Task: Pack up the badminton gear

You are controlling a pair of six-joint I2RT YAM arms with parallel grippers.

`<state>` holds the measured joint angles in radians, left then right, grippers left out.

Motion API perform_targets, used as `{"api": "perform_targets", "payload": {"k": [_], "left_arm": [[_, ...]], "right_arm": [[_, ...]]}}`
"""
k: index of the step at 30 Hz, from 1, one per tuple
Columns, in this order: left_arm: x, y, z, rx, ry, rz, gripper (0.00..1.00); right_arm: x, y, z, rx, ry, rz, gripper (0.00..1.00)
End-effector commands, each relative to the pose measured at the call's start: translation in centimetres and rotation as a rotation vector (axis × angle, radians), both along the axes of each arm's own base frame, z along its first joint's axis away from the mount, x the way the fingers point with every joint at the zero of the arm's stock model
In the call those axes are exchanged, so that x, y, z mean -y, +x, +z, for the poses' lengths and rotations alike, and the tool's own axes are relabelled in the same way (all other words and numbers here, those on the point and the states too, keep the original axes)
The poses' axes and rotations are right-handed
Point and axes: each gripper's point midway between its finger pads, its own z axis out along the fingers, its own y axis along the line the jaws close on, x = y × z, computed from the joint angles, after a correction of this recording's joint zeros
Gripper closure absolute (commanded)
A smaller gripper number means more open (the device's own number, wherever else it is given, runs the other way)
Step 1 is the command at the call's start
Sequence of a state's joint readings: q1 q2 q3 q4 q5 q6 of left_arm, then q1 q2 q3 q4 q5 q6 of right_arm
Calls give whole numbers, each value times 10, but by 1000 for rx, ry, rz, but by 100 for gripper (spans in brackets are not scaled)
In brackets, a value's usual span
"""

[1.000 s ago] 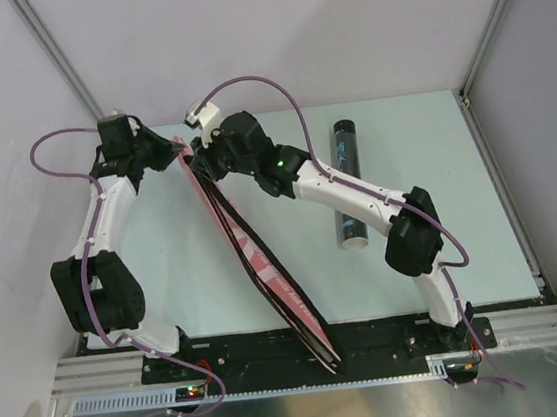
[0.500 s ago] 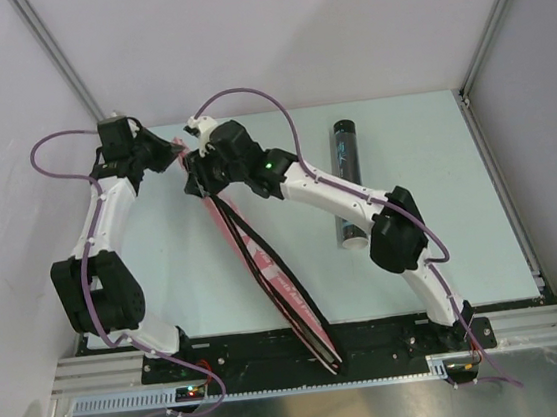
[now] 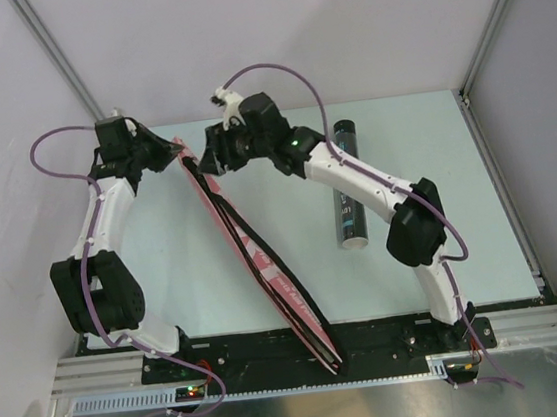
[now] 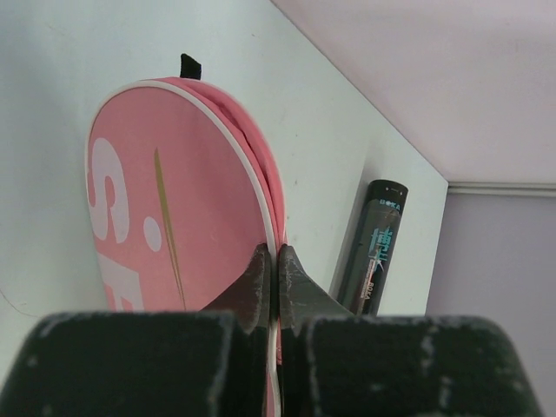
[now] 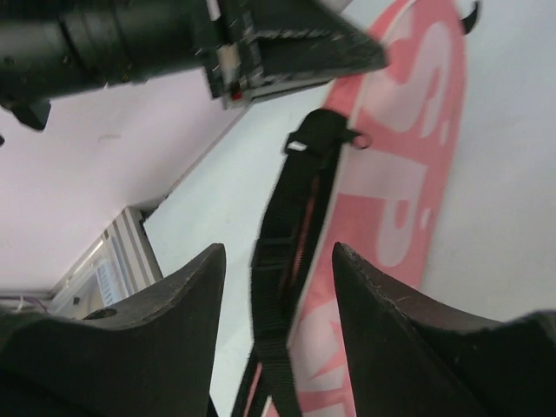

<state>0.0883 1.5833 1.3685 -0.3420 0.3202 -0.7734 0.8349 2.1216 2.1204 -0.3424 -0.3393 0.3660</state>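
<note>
Right gripper has backed toward one o'clock, fingers released; left gripper pinches racket case rim at eleven o'clock.

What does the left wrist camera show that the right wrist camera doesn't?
Only the left wrist view shows the black tube, lying apart from the pink case. Only the right wrist view shows the black strap, seen through the gap of the open right tool. Both show the case's white lettering and the left tool shut on its edge.
</note>
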Motion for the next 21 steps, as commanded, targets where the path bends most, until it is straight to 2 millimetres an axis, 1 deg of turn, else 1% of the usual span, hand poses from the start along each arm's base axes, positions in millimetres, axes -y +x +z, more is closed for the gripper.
{"api": "perform_targets", "payload": {"k": [1, 6, 9, 12, 16, 17, 21], "left_arm": [[5, -4, 4, 43, 22, -71, 100], [9, -4, 10, 72, 20, -103, 100], [10, -4, 12, 83, 16, -110, 100], [14, -3, 13, 96, 1, -124, 100], [19, -2, 13, 110, -28, -150, 100], [20, -2, 12, 111, -35, -155, 100], [25, -2, 14, 129, -54, -175, 100]], "right_arm": [[17, 16, 48, 38, 139, -27, 45], [19, 41, 42, 8, 182, -43, 48], [15, 50, 36, -26, 213, -33, 50], [8, 52, 32, -64, 254, -7, 52], [-3, 52, 21, -121, 284, 20, 53], [-4, 52, 17, -137, 287, 22, 53], [-10, 55, 11, -155, 318, 37, 53]]}}
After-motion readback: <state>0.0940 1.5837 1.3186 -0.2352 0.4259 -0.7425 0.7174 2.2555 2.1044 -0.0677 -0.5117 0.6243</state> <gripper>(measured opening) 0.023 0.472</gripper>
